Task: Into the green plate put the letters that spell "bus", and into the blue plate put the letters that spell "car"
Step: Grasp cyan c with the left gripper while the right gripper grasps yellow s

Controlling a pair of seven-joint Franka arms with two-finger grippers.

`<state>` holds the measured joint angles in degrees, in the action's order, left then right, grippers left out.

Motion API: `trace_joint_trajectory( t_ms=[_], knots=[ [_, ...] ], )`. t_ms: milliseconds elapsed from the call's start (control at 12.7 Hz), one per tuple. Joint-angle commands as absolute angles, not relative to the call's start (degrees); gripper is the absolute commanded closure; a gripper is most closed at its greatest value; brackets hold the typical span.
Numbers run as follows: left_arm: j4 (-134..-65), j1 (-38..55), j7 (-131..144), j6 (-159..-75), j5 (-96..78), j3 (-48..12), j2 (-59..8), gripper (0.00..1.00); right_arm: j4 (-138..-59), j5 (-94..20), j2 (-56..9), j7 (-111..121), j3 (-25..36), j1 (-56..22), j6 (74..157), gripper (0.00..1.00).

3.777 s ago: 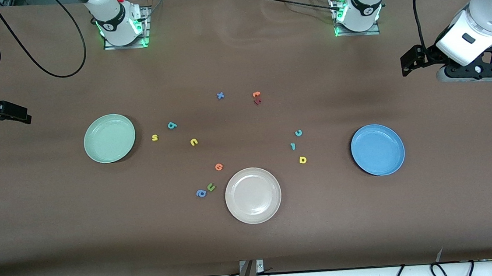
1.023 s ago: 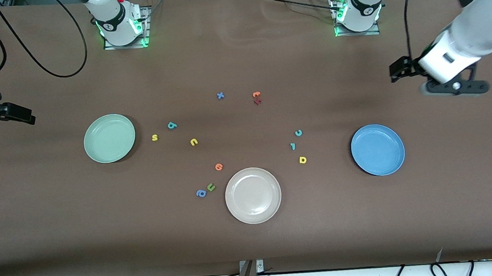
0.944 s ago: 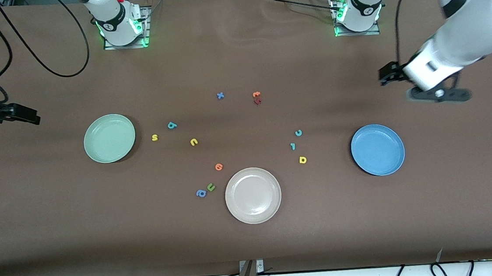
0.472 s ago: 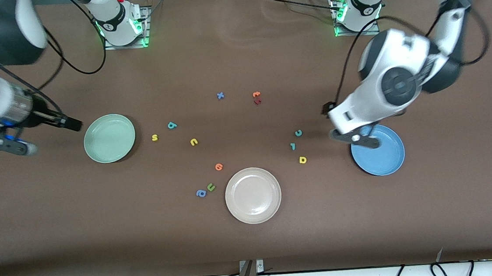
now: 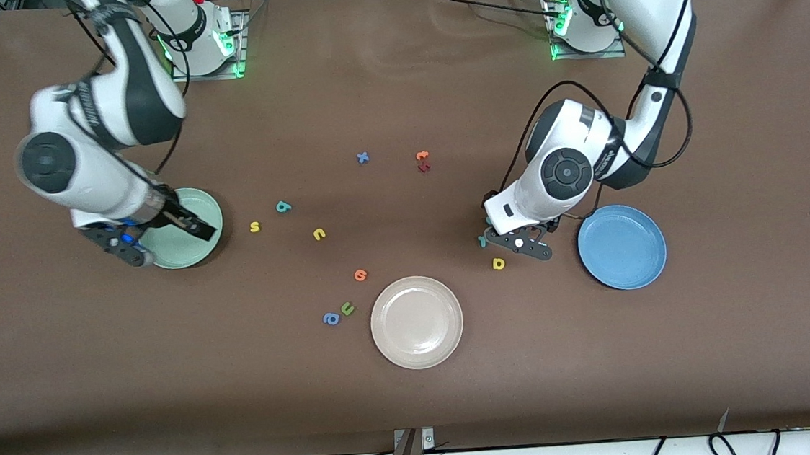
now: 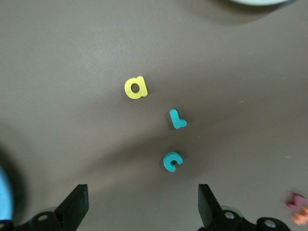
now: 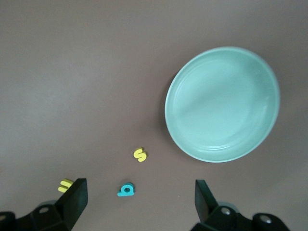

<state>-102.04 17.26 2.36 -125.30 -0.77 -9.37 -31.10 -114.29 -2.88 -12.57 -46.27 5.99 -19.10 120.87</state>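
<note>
While both pincers hang spread, you see the left pincer (image 6: pixel 139 211) over the teal "c" (image 6: pixel 172 161), near the blue plate (image 5: pixel 622 246); the right pincer (image 7: pixel 137 207) over the green plate (image 7: pixel 222 103), the yellow "s" (image 7: pixel 139 154) lying beside it.

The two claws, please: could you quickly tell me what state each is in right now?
Left claw: open, holding nothing, over the teal "c".
Right claw: open, holding nothing, over the green plate.

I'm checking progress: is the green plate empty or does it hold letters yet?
Empty. The right wrist view shows the green plate bare inside; the yellow s and teal b lie on the table beside it.
</note>
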Motion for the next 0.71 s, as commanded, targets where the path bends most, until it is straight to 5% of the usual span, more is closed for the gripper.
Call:
trace_joint_trajectory(
  t_ms=[0,157,393,551,629],
  knots=[
    [-104.6,18.0,0.4,-129.6,-2.6,-9.2,-32.7,0.0,-122.9,-3.7,-13.7,-47.1,4.7,-19.1,130.8,0.01],
    [-106.0,19.2,0.8,-134.8,-2.6,-9.2,-35.4,0.02,-124.4,-3.7,-17.3,-47.5,2.7,-19.1,135.9,0.02],
    [-106.3,20.2,0.8,-136.4,-2.6,-9.2,-36.6,0.12,-124.5,-3.6,-21.6,-47.2,0.8,-19.2,141.0,0.18],
    [-106.3,20.2,0.2,-137.1,-2.6,-9.2,-36.7,0.34,-124.3,-3.0,-22.5,-45.3,0.8,-19.2,141.7,0.36],
    [-106.3,20.2,-0.1,-137.2,-2.5,-9.2,-36.8,0.62,-124.2,-3.0,-22.8,-43.8,0.8,-19.2,141.6,0.35]
  ],
)
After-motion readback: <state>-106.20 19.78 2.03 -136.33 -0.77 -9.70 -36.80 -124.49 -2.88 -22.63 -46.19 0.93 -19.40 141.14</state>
